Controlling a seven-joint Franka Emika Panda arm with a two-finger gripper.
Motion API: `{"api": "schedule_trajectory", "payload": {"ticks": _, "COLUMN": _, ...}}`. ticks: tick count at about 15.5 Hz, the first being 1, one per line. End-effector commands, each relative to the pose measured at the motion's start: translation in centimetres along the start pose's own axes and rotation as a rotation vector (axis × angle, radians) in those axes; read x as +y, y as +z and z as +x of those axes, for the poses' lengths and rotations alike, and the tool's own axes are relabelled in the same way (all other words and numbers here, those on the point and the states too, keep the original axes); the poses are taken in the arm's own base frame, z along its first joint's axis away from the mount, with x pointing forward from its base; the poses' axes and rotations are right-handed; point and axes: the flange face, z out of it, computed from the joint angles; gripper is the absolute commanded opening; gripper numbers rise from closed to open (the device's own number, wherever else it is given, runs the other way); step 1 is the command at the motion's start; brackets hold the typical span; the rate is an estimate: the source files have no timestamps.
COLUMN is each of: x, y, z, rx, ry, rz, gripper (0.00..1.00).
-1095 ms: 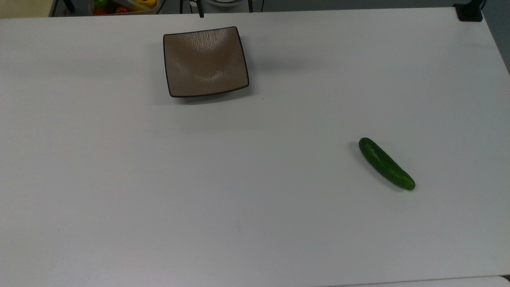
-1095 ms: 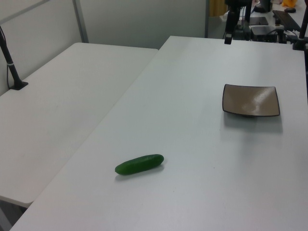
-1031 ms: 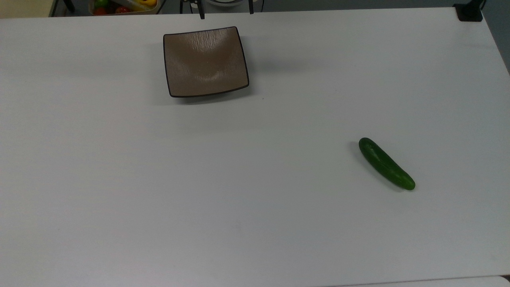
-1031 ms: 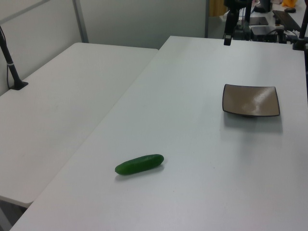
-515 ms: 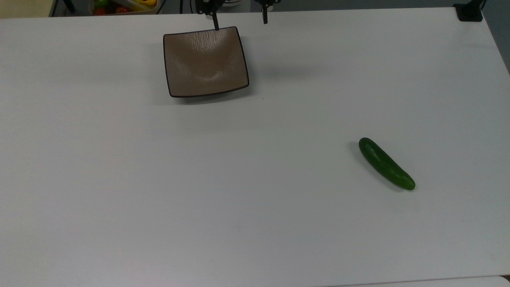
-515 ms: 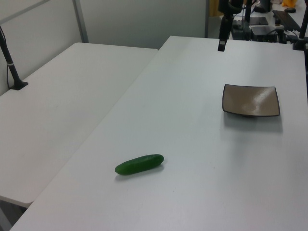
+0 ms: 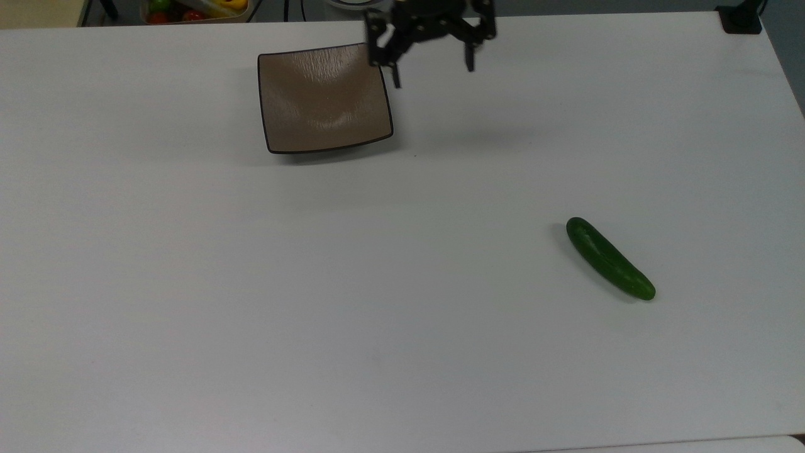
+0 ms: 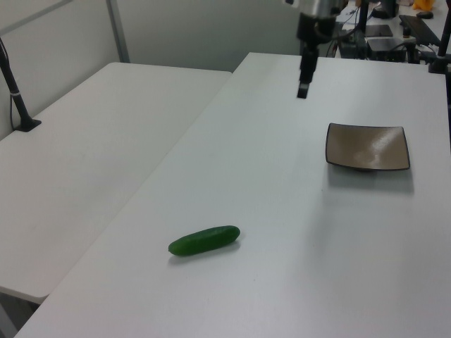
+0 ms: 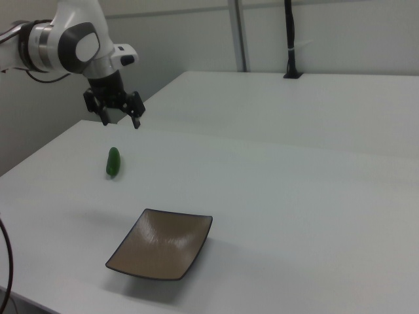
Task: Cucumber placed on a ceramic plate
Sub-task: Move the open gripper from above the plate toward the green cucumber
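Cucumber lies on the bench, well apart from the empty, wide-spread gripper hovering beside the ceramic plate.

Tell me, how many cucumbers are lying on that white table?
1. The cucumber lies alone on the table at the top view's lower right, well apart from the ceramic plate.

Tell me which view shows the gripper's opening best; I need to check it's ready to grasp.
The top view: the gripper hangs beside the plate with both fingers spread wide, empty. The right view shows it open too, but smaller, near the cucumber. The left view sees it edge-on, hiding the gap.
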Motion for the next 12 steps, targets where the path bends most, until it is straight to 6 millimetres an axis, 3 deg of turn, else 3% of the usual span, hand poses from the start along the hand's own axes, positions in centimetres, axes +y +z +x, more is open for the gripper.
{"api": "schedule_trajectory", "payload": {"ticks": 1, "x": -4.9, "y": 1.3, "z": 3.9, "rx": 0.121, "ry": -0.077, "rz": 0.005, "gripper": 1.0}}
{"api": "schedule_trajectory", "payload": {"ticks": 3, "x": -7.3, "y": 2.6, "z": 5.7, "rx": 0.162, "ry": -0.122, "rz": -0.011, "gripper": 1.0}}
{"api": "schedule_trajectory", "payload": {"ticks": 6, "x": -9.4, "y": 4.4, "z": 8.2, "rx": 0.23, "ry": -0.145, "rz": -0.015, "gripper": 1.0}}
{"api": "schedule_trajectory", "payload": {"ticks": 12, "x": -13.1, "y": 9.9, "z": 9.9, "rx": 0.334, "ry": -0.132, "rz": 0.012, "gripper": 1.0}}
